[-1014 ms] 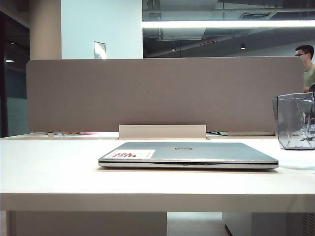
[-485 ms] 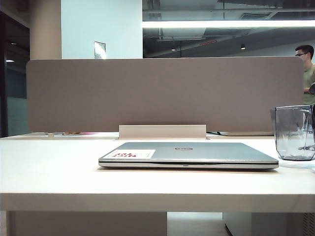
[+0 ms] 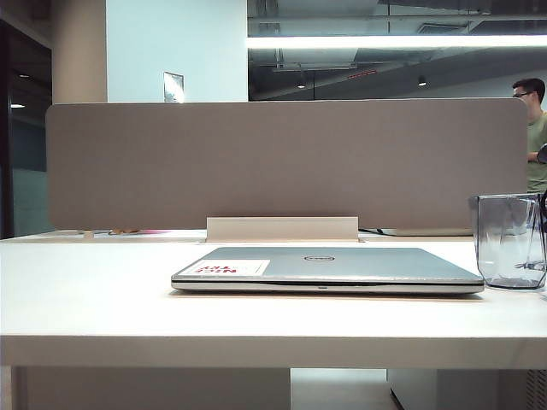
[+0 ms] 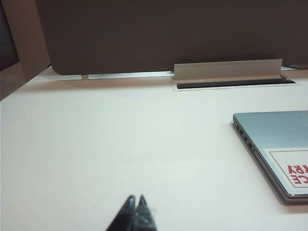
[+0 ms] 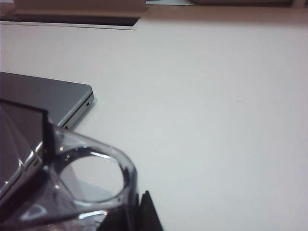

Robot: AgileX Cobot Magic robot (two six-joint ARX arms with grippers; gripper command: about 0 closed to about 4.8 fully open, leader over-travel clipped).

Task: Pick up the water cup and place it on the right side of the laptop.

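The silver-grey laptop (image 3: 326,269) lies closed in the middle of the white table, with its sticker (image 3: 224,268) on the lid. The translucent water cup (image 3: 510,241) stands upright just right of the laptop, its base at or just above the tabletop. In the right wrist view my right gripper (image 5: 138,208) is shut on the handle of the water cup (image 5: 72,173), close to the corner of the laptop (image 5: 53,98). My left gripper (image 4: 136,199) is shut and empty over bare table, off the left side of the laptop (image 4: 281,144).
A grey divider panel (image 3: 282,162) runs along the back of the table, with a raised cable flap (image 3: 282,228) behind the laptop. A person (image 3: 534,120) sits beyond it at the far right. The table's front edge (image 3: 256,350) is near the camera.
The cup has come down in my right gripper, from well above the table to about tabletop level beside the laptop. The laptop has not moved.
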